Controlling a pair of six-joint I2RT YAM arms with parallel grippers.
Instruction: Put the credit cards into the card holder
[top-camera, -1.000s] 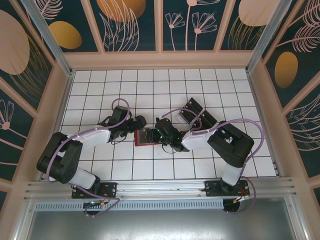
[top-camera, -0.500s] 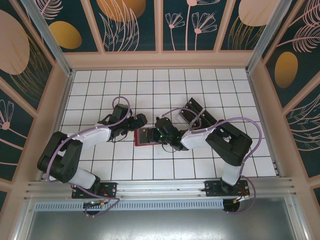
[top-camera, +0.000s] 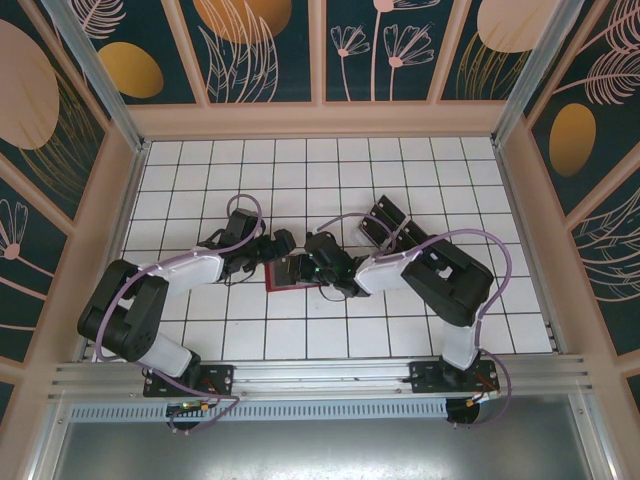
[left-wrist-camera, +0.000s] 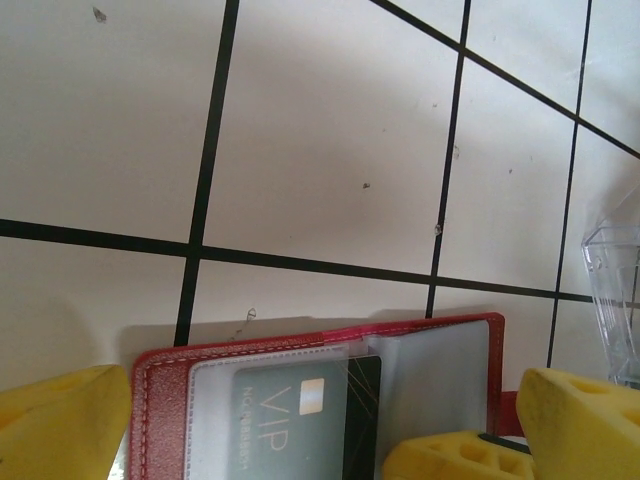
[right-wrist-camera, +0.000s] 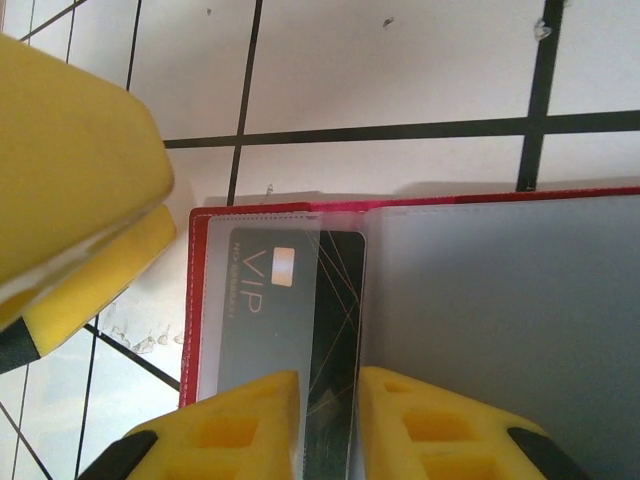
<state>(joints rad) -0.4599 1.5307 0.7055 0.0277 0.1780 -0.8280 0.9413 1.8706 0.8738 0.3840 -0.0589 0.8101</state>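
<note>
The red card holder (right-wrist-camera: 193, 300) lies open on the tiled table, also seen from above (top-camera: 280, 283) and from the left wrist (left-wrist-camera: 160, 395). One dark credit card (right-wrist-camera: 337, 290) marked VIP sits mostly inside the left clear pocket, a black strip still outside; it shows again as the card (left-wrist-camera: 300, 410). My right gripper (right-wrist-camera: 329, 425) hovers over that strip, jaws a narrow gap apart, pinching nothing. My left gripper (left-wrist-camera: 320, 430) stands wide open, its fingers (left-wrist-camera: 60, 420) straddling the holder's far edge. From above, the left gripper (top-camera: 277, 247) and right gripper (top-camera: 303, 268) meet over the holder.
A clear plastic slotted rack (top-camera: 400, 228) with dark cards stands behind the right arm; its corner (left-wrist-camera: 615, 300) shows at the left wrist view's right edge. One yellow left finger (right-wrist-camera: 70, 170) looms beside the holder. White tiled floor lies beyond, walled by a wooden frame.
The right gripper has crept left over the holder and its jaws have narrowed a little. The left gripper has shifted slightly right toward the holder, still wide open.
</note>
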